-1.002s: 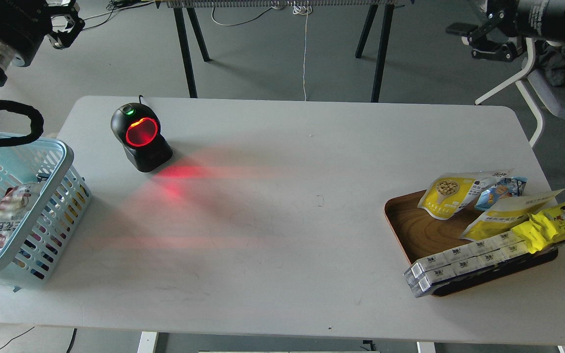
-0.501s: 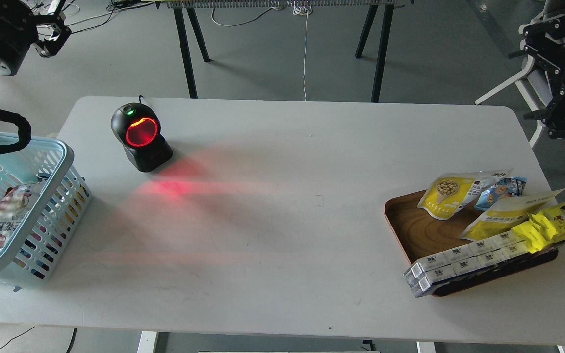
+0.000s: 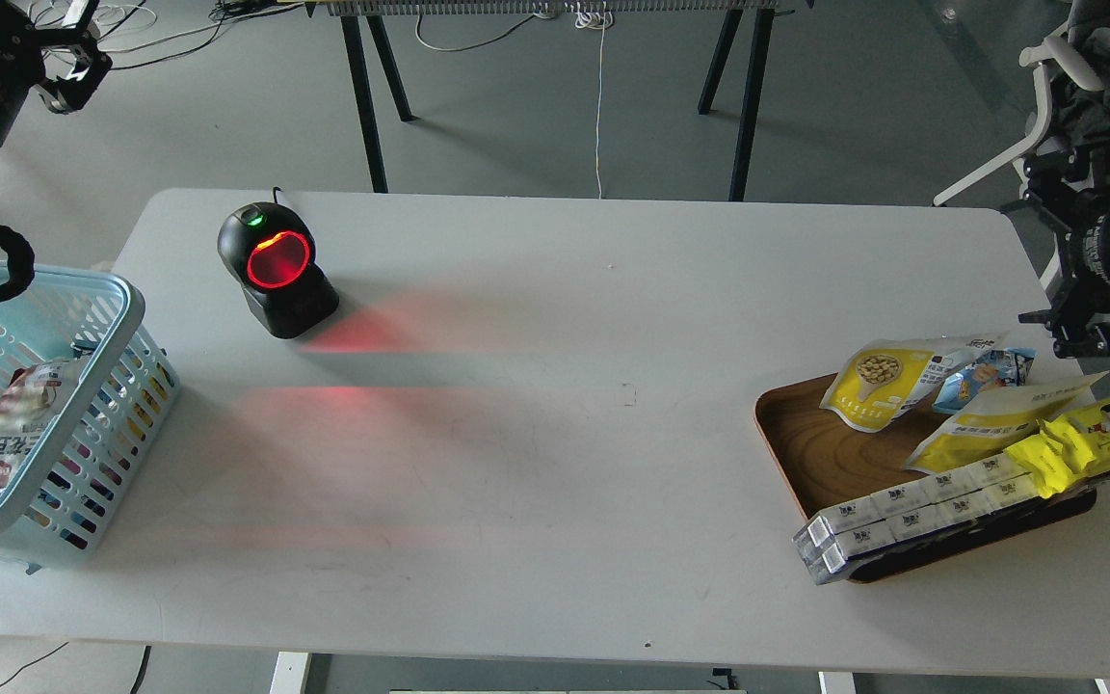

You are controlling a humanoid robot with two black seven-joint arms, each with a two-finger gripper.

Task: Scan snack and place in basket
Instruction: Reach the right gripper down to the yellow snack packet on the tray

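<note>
Head view: snack pouch (image 3: 881, 384) leans on the wooden tray's (image 3: 810, 445) far rim at bench (image 3: 555, 424) right. Blue basket (image 3: 83, 405) sits at the left edge. My right hand (image 3: 1080, 333) hovers beside the tray, left hand (image 3: 68, 67) top-left; both grippers are open.

The surface (image 3: 565, 463) looks smooth and matt, pale grey, with faint scuffs and a soft red glow spread across it from the glossy black plastic scanner (image 3: 276, 270). The basket (image 3: 121, 328) is light blue slotted plastic with a dull sheen, while the tray (image 3: 806, 443) shows brown wood grain under a smooth finish. The snack (image 3: 878, 384) is a shiny crinkled film pouch, and the boxes (image 3: 911, 516) wear clear glossy wrap.
</note>
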